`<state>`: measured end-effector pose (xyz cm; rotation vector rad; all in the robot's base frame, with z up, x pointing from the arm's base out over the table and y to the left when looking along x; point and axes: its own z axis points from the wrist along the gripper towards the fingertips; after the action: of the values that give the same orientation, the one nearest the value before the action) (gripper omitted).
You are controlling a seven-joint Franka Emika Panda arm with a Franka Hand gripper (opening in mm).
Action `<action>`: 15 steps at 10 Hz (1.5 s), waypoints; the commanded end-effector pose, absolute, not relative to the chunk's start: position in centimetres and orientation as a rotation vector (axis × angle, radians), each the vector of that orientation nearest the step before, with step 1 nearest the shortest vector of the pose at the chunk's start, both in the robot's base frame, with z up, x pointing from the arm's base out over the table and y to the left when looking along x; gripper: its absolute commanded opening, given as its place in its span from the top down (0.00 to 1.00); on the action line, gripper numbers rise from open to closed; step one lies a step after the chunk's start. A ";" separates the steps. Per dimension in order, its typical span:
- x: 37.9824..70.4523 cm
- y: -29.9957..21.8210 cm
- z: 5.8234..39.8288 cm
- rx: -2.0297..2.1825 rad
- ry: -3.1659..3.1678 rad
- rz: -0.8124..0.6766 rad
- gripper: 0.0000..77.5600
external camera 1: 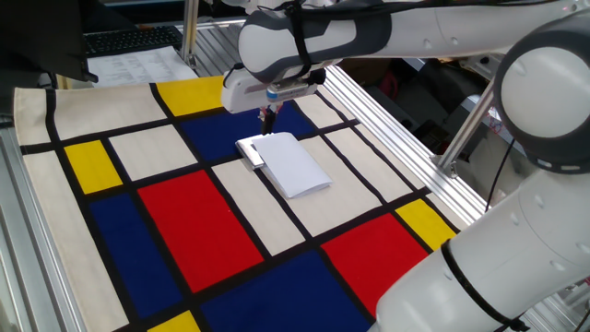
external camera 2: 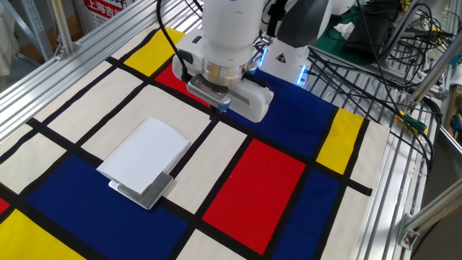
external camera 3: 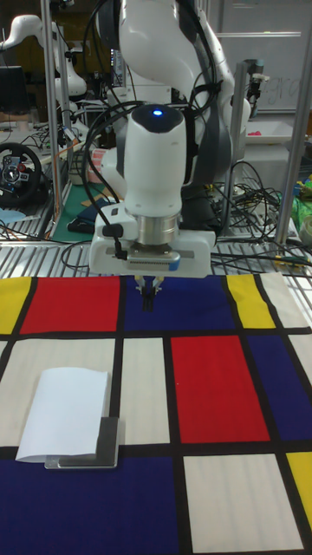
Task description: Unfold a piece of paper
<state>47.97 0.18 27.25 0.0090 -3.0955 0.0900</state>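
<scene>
One folded piece of paper [external camera 2: 144,159] on cloth [external camera 2: 260,173]; one gripper [external camera 3: 149,299], jaws seemingly closed, empty.

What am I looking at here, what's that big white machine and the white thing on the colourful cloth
The white machine is a robot arm. Its gripper, two small fingers, hangs above the cloth with the fingers close together, holding nothing. All three pictures show the same moment: two from different sides of the table, and a tall one facing the arm. The cloth has red, blue, yellow and cream panels with black lines. On it lies a folded white paper, with its one end resting on a small grey-white block. The arm is beside the paper, not touching it, so the paper is not yet unfolded.
</scene>
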 end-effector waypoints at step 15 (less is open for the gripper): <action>51.0 2.2 21.8 -0.024 -3.012 0.153 1.00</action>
<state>49.62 1.29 23.95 -0.0357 -3.0066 0.1216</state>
